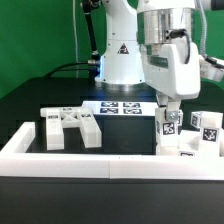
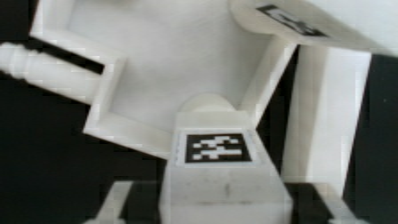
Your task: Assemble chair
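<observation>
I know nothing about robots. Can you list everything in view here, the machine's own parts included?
X-braced chair frame: one, white, lying on the table toward the exterior view's left.
tagged chair piece: one, white, upright, clamped in the gripper.
other chair pieces: a cluster, count unclear, white with black tags, at the exterior view's right.
rail: one, white, long and low, along the front.
marker board: one, white with black tags, flat before the arm's base.
table: one, black.
backdrop: green, behind.
robot arm: one, white.
gripper: one, shut on the tagged chair piece.
</observation>
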You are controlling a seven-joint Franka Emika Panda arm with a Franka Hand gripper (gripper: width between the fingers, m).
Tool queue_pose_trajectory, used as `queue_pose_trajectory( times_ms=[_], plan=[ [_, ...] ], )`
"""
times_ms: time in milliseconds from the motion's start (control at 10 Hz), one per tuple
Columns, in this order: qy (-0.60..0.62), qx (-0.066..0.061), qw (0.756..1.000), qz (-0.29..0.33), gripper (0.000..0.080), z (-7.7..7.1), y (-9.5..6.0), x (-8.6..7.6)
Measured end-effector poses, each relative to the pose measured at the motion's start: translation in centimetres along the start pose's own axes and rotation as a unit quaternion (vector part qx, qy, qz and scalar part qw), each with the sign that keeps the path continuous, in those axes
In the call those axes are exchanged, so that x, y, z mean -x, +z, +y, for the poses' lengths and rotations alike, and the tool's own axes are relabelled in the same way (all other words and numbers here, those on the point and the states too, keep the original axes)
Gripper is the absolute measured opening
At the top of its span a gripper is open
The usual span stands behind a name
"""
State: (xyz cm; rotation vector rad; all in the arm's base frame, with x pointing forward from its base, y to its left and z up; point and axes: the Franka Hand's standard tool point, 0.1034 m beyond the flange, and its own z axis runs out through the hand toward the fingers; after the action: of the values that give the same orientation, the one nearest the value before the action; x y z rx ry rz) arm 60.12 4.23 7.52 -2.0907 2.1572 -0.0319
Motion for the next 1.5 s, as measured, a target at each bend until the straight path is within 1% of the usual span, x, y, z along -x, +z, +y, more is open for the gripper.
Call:
queue_pose_trajectory(
  times_ms=[100,200,300,400,500,700,900,1300,1400,1500],
  plan=[
    [0.004,0.000,1.000,0.000,0.0291,0.01,0.01,0.00],
    [-0.007,0.000,1.000,0.000,0.0370,0.03,0.02,0.01],
    [-0.027,0.000,1.000,0.000,0.0551,0.03,0.02,0.01],
    [-0.051,0.000,0.999,0.001,0.0551,0.04,0.03,0.07],
    [-0.113,0.001,0.994,0.001,0.0629,0.04,0.05,0.20],
    [-0.238,-0.003,0.971,0.005,0.0643,-0.09,0.01,0.10],
    [-0.339,-0.002,0.941,0.007,0.0649,-0.09,0.01,0.08],
    [-0.522,0.003,0.853,0.010,0.0649,-0.09,0.00,-0.11],
    [-0.547,0.005,0.837,0.011,0.0649,-0.08,0.01,-0.13],
    [-0.579,0.010,0.815,0.015,0.0649,-0.06,0.02,-0.13]
  ],
)
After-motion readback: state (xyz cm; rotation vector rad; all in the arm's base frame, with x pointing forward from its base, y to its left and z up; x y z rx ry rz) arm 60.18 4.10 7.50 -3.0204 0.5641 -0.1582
